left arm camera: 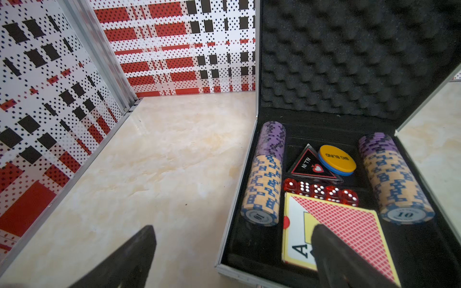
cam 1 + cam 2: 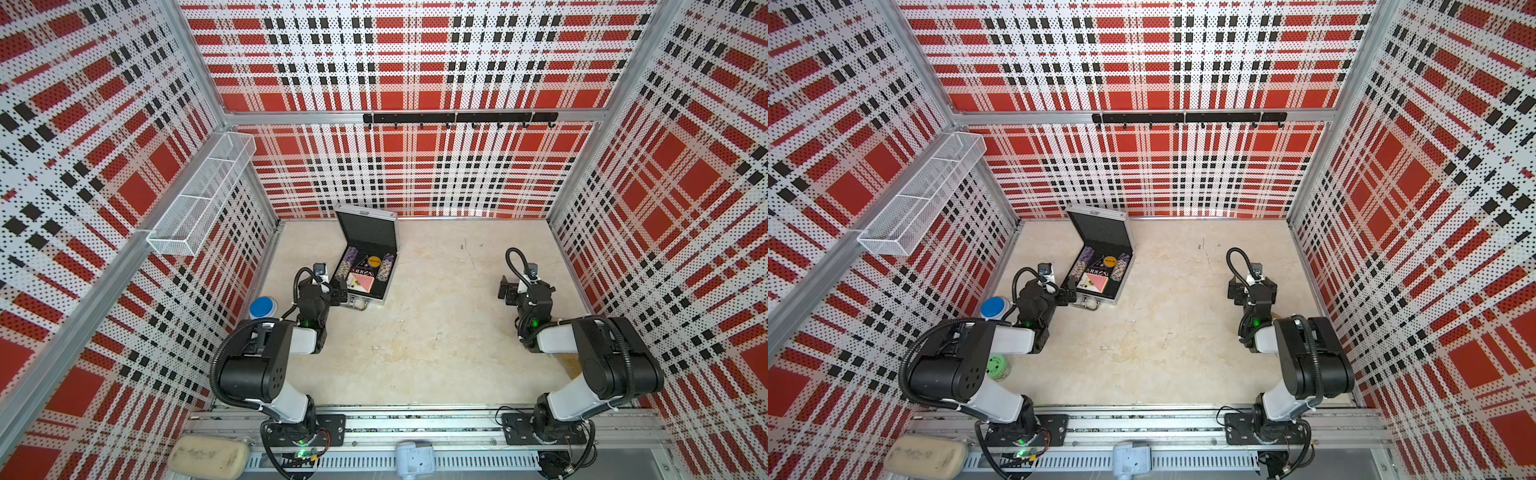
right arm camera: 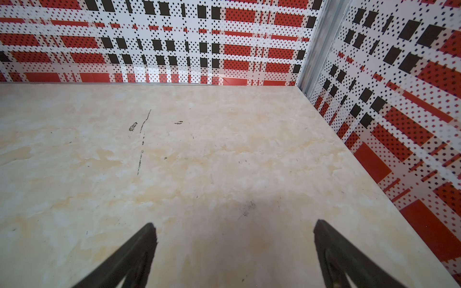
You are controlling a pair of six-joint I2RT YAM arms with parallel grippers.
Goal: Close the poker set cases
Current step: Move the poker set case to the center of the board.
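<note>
1 open poker case [image 2: 370, 298], at the table's [image 2: 436, 332] 10 o'clock.
Silver shell, black foam lid [image 2: 368, 232] raised; 2 chip rows [image 1: 267, 172], 5 dice [image 1: 321, 192], cards [image 1: 344, 224]. Left gripper [image 2: 340, 291] and right gripper [image 2: 503, 289] spread wide, empty.

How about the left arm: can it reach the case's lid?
Probably yes. The open left gripper sits at the near corner of the case, and the lid stands upright just beyond, with only low chips and cards between.

You read, ahead of left gripper [image 1: 234, 228]: "A" on nearest card [image 1: 349, 224]; "10" on end of chip stack [image 1: 258, 215], same on second chip stack [image 1: 407, 214]; "ALL IN" on black triangle [image 1: 310, 165]; "BIG BLIND" on yellow disc [image 1: 336, 156].
</note>
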